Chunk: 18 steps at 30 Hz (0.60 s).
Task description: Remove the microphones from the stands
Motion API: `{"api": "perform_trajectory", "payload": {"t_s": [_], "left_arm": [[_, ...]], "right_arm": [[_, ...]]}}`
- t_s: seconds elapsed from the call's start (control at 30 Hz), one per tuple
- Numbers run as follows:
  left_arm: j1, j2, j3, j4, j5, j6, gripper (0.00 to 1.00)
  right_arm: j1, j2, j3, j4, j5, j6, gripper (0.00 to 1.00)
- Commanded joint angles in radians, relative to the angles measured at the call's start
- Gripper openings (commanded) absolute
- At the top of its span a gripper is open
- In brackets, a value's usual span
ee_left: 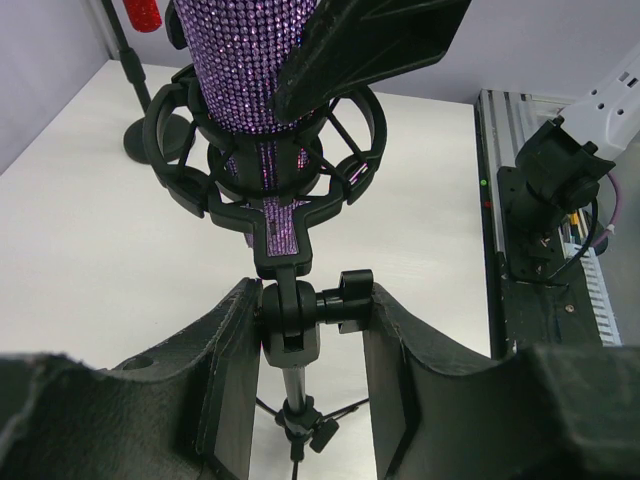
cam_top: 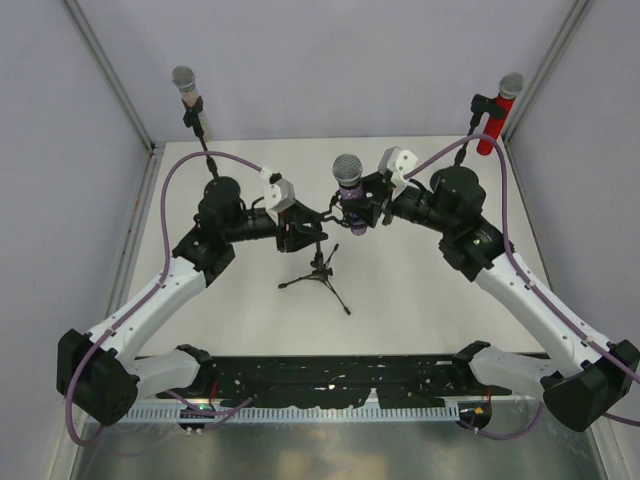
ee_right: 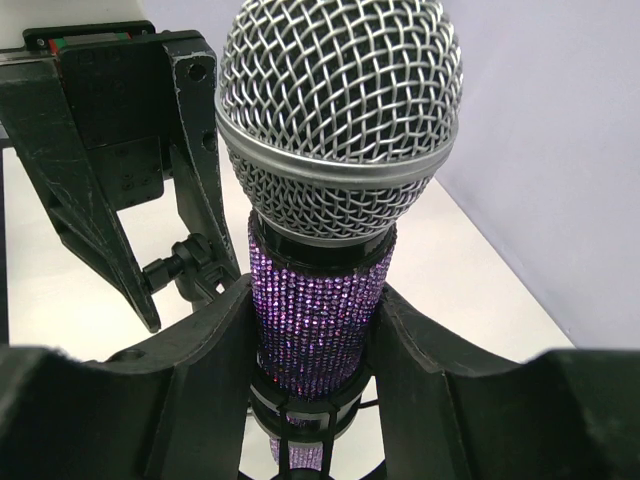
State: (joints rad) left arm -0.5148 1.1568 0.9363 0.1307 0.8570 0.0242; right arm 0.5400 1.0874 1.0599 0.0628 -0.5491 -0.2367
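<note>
Right gripper [ee_right: 315, 310] clenched on microphone [ee_right: 338, 130], fingers pressed to both sides of its purple body just under the grille. Left gripper [ee_left: 305, 310] clamped on stand [ee_left: 292, 385] at the swivel joint below the shock mount [ee_left: 172, 150]. The microphone is seated in the mount mid-table, long axis near upright, grille up. Bare table [cam_top: 420, 310] surrounds the stand's feet. Tan microphone [cam_top: 186, 85] and red microphone [cam_top: 497, 115] stand at the far corners, well apart.

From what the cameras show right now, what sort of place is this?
Probably a robot test cell: plain walls enclose a white table, two arms are bolted at its near edge, and three microphones stand as practice props.
</note>
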Motion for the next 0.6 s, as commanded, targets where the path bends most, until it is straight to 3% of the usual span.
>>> {"api": "perform_trajectory", "payload": {"t_s": [0.0, 0.17, 0.57], "left_arm": [[0.010, 0.023, -0.027, -0.082, -0.010, -0.003, 0.31], [0.010, 0.023, -0.028, -0.085, -0.010, -0.003, 0.31], [0.010, 0.032, -0.025, -0.089, -0.004, 0.002, 0.31]], "right_arm": [[0.003, 0.012, 0.165, -0.050, -0.034, -0.030, 0.21], [0.018, 0.025, 0.259, -0.170, -0.064, -0.069, 0.20], [0.028, 0.061, 0.442, -0.280, -0.114, -0.064, 0.14]]}}
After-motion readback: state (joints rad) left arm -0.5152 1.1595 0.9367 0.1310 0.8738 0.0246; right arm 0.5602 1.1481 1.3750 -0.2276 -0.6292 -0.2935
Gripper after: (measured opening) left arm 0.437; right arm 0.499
